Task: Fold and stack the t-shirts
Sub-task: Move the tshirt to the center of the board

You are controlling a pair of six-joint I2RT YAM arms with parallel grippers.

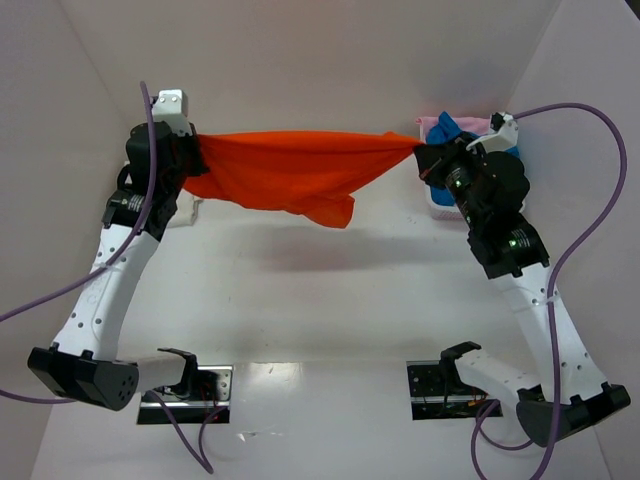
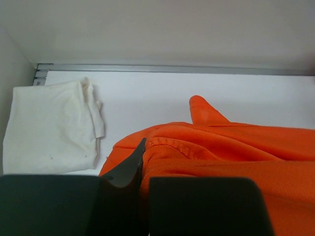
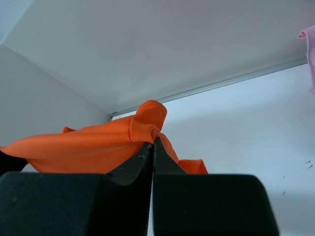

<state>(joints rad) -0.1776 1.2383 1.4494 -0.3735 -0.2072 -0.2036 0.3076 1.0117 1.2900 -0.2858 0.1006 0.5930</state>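
Above the surface (image 1: 320,300), left pincer (image 1: 197,150) and right pincer (image 1: 422,155) are pinching the orange t-shirt (image 1: 290,170) taut, probably flattening it for folding.

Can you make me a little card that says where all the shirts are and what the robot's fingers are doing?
orange t-shirt: held stretched in the air, middle sagging
left fingers: shut on one end of it
right fingers: shut on the other end
cream-white t-shirt: folded, on the table, left side
pink t-shirt and blue t-shirt: bunched together at far right
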